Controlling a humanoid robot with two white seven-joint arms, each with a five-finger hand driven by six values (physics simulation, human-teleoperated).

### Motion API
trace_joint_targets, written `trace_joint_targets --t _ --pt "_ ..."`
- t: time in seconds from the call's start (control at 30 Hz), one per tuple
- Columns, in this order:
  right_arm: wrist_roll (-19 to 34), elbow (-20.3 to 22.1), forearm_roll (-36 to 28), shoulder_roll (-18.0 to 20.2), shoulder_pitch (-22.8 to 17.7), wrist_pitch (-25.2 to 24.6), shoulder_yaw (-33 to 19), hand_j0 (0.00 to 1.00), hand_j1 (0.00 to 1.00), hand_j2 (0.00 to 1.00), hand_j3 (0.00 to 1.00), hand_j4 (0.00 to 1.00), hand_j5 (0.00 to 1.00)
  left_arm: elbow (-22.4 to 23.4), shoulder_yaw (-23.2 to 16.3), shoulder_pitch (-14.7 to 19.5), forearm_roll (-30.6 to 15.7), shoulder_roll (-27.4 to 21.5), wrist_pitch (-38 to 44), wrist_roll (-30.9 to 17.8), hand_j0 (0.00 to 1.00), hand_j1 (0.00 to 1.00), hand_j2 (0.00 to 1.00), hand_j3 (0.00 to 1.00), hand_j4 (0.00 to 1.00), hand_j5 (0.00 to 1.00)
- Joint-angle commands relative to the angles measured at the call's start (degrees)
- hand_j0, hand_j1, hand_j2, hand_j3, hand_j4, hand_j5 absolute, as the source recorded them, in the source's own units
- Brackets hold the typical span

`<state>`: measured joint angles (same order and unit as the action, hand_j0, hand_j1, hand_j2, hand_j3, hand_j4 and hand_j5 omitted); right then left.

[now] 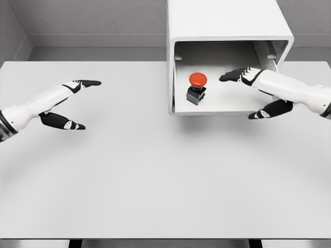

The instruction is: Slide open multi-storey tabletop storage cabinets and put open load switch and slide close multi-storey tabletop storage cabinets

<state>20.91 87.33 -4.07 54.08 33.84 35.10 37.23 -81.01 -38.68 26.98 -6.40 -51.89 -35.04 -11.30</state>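
A white storage cabinet (227, 20) stands at the back of the table, right of centre, with its drawer (172, 77) slid out toward me. Inside the drawer sits the load switch (197, 88), a dark block with a red mushroom button on top. My right hand (247, 95) reaches over the drawer's right part, fingers spread and holding nothing; its fingertips (227, 77) point left, a short way from the switch. My left hand (83, 103) hovers over the table at the left, open and far from the cabinet.
The white table (155, 175) stretches wide in front of the cabinet. A grey wall runs behind it, and the table's front edge lies at the bottom of the view.
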Motion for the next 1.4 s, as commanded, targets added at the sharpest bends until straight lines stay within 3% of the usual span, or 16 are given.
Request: trace_joint_targets --t 0.0,0.1,0.27,0.7,0.83,1.37 --pt "0.27 -0.40 -0.41 -0.38 0.17 -0.10 -0.05 1.00 1.00 1.00 1.00 1.00 1.00 0.06 0.97 0.00 -0.54 0.39 0.04 -2.14 1.00 1.00 1.00 1.00 1.00 1.00" --pt "0.27 -0.76 -0.41 -0.38 0.26 -0.10 -0.05 1.00 1.00 1.00 1.00 1.00 1.00 0.06 2.99 -1.84 -1.25 0.74 0.04 -2.14 1.00 1.00 1.00 1.00 1.00 1.00" --pt "0.71 -2.16 -0.41 -0.99 1.05 -0.10 -0.05 1.00 1.00 1.00 1.00 1.00 1.00 -0.03 3.00 -2.55 -1.16 0.83 0.04 -2.06 1.00 1.00 1.00 1.00 1.00 1.00" --pt "1.59 -5.41 -0.41 -3.36 2.72 -0.10 0.48 1.00 1.00 1.00 1.00 1.00 1.00 0.41 3.08 -2.64 -0.89 1.18 0.04 -2.32 1.00 1.00 1.00 1.00 1.00 1.00" --pt "1.68 -6.29 -0.41 -3.45 3.08 -0.10 0.65 1.00 1.00 1.00 1.00 1.00 1.00 1.73 5.37 -3.25 -0.89 1.18 0.04 -2.32 1.00 1.00 1.00 1.00 1.00 1.00" --pt "3.79 -13.59 -0.32 -8.11 6.50 -0.10 2.06 1.00 1.00 1.00 1.00 1.00 1.00 1.29 5.37 -3.34 -0.81 1.88 0.04 -2.32 1.00 1.00 1.00 1.00 1.00 1.00"
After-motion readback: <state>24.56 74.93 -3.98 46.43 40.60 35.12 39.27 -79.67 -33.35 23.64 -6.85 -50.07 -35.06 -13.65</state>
